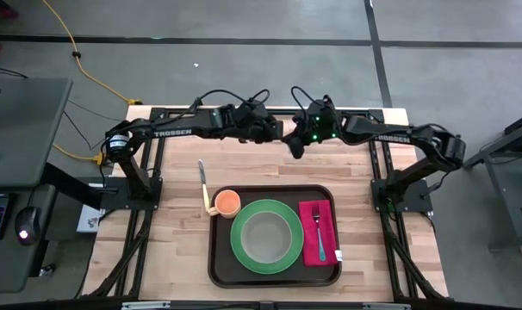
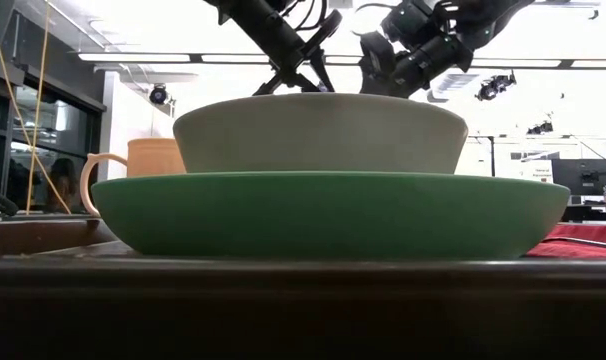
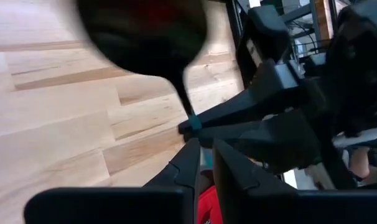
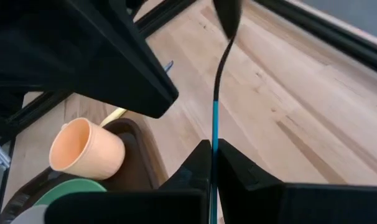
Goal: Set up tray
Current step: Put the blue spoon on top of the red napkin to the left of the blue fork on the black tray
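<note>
Tray: your large dark brown rectangular plastic tray (image 1: 220, 269) sits on the pale wooden table (image 1: 175, 232), near its front edge and midway between the arms.
Loaded so far: you have a round green plate (image 1: 239, 250) with a pale grey bowl (image 1: 265, 238) on it, a folded magenta napkin (image 1: 327, 232) at the plate's right with a teal-handled fork (image 1: 318, 226) on top, and an orange handled mug (image 1: 227, 203) in the tray's back left corner.
Outstanding: a knife (image 1: 203, 181) lies on the table just beside the tray's left rim.
Right gripper (image 4: 213, 163): clenched on a thin dark utensil with a teal handle (image 4: 215, 118), a spoon by its look, raised over the table's back edge.
Left gripper (image 3: 204, 163): close against the right one; its fingers look slightly parted beside the same handle, but you cannot tell whether they grip it.
Progress: you look mostly done; my guess is that utensil and the knife remain to be placed.
</note>
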You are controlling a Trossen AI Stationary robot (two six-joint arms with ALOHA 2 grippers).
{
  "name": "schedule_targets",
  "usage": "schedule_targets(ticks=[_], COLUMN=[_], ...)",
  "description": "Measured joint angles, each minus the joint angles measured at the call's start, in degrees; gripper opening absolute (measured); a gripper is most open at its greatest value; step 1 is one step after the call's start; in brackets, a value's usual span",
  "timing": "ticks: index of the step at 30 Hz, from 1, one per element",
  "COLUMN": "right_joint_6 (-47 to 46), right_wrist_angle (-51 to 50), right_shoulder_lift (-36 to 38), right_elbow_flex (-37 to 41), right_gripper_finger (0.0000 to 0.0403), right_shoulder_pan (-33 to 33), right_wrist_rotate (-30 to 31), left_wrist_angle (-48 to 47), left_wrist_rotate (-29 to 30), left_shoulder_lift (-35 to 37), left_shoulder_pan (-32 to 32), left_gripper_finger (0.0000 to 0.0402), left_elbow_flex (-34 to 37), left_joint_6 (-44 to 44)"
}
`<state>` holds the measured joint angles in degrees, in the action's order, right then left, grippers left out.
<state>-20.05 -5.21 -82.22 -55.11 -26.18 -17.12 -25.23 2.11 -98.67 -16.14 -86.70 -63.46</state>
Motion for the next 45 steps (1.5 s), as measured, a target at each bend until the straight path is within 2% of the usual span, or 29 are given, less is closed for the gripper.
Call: schedule_targets(ticks=[8, 19, 22, 29, 35, 45], right_joint_6=[-0.41, -0.49, -0.68, -3.05, -5.93, -17.02], right_wrist_angle=[-1.55, -3.53, -4.09, -4.80, -4.84, -1.67], right_shoulder_lift=[1.39, 1.40, 1.39, 1.36, 1.34, 1.34], right_elbow_flex=[0.00, 0.00, 0.00, 0.00, 0.00, 0.00], right_gripper_finger=[0.0000, 0.0000, 0.0000, 0.0000, 0.0000, 0.0000], right_shoulder_pan=[-2.54, -2.66, -2.88, -3.07, -4.08, -5.85], right_wrist_rotate=[-0.37, -1.42, -1.67, -3.01, -2.80, -0.67], left_wrist_angle=[0.00, 1.17, -0.10, -9.75, -20.02, -35.67], left_wrist_rotate=[0.11, 0.24, -1.37, -2.26, 1.52, 6.38], left_shoulder_lift=[0.00, 0.02, 0.26, 1.28, 2.82, 3.32], left_shoulder_pan=[-0.02, -0.27, -0.91, -3.08, -3.76, -6.57], left_gripper_finger=[0.0074, 0.0074, 0.0074, 0.0074, 0.0074, 0.0074], left_elbow_flex=[0.00, 0.00, 0.00, -0.02, -0.02, 0.00], left_joint_6=[-0.09, 0.11, 0.74, 1.72, 2.77, 9.22])
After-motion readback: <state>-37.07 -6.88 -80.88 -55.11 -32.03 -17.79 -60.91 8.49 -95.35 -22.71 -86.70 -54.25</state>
